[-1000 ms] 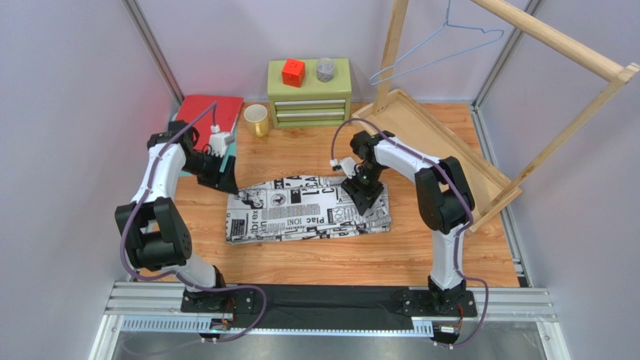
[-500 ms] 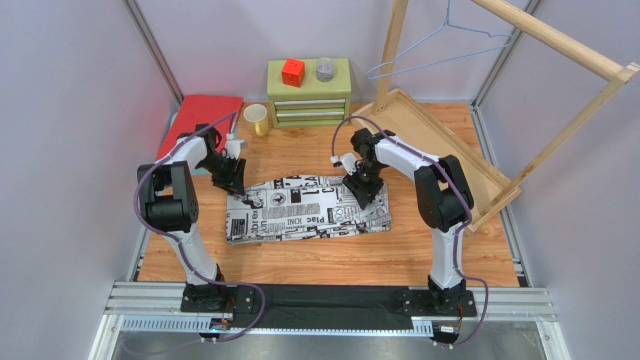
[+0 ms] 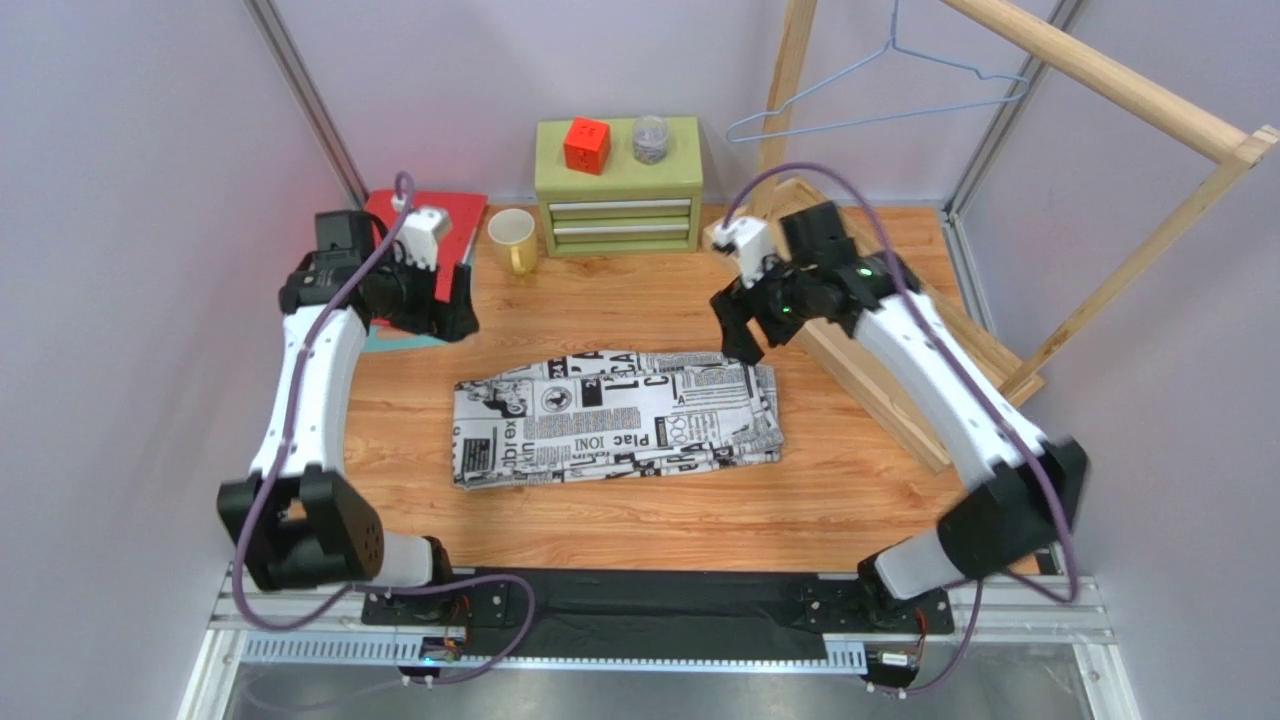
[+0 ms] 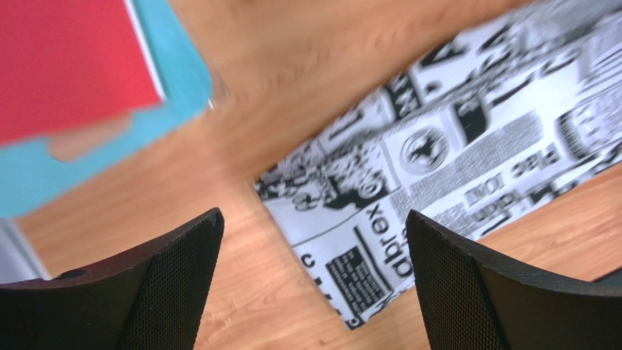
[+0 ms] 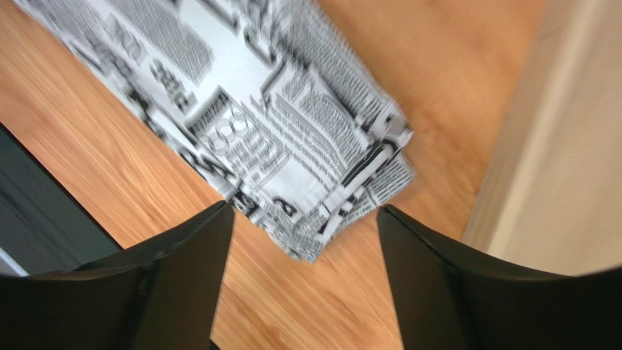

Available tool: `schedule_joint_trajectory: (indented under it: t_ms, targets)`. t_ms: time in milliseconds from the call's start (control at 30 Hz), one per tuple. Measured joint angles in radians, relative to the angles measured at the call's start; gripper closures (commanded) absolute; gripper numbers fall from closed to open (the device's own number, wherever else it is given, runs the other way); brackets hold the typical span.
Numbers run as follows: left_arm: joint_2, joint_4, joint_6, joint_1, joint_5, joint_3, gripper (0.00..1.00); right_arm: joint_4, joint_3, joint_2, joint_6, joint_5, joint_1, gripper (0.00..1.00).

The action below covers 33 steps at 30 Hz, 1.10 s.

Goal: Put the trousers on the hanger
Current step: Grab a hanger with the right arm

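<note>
The folded trousers (image 3: pixel 619 417) are laid flat on the wooden table (image 3: pixel 601 510). The left gripper (image 4: pixel 312 222) and right gripper (image 5: pixel 305 211) are held wide open over their two ends (nothing is gripped). Far back, the hanger (image 3: pixel 879 116) is hung on the wooden rack (image 3: pixel 1112 72).

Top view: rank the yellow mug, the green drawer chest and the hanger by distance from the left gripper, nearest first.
From the left gripper:
1. Yellow mug, just behind it, slightly right.
2. Green drawer chest, farther right at the back.
3. Hanger, hanging at the far right back.
</note>
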Motion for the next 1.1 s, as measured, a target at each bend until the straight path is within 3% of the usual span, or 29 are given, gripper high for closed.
schedule_joint_trajectory:
  t_ms: [67,200,300,333,467,733,1100]
  targets:
    - [-0.111,0.031,-0.041,-0.002,0.029,0.050,0.00,0.054,0.008,-0.172,0.075,-0.004,-0.016,0.00]
    - [-0.252,0.120,-0.144,-0.002,0.046,0.085,0.00,0.185,0.016,-0.385,0.257,0.015,-0.065,0.00]
    - [-0.309,0.187,-0.237,-0.002,0.033,0.083,0.00,0.299,0.014,-0.459,0.418,0.121,-0.092,0.16]
    - [-0.319,0.209,-0.264,-0.002,0.024,0.083,0.00,0.338,0.016,-0.462,0.473,0.172,-0.094,0.17]
    - [-0.348,0.333,-0.392,-0.002,-0.023,0.048,0.00,0.454,0.057,-0.395,0.629,0.328,-0.112,0.18]
    - [-0.367,0.444,-0.559,-0.002,-0.029,0.004,0.00,0.665,0.141,-0.160,0.782,0.512,-0.163,0.21]
    - [-0.400,0.468,-0.609,-0.002,-0.019,-0.034,0.00,0.828,0.300,0.035,1.014,0.564,-0.252,0.23]
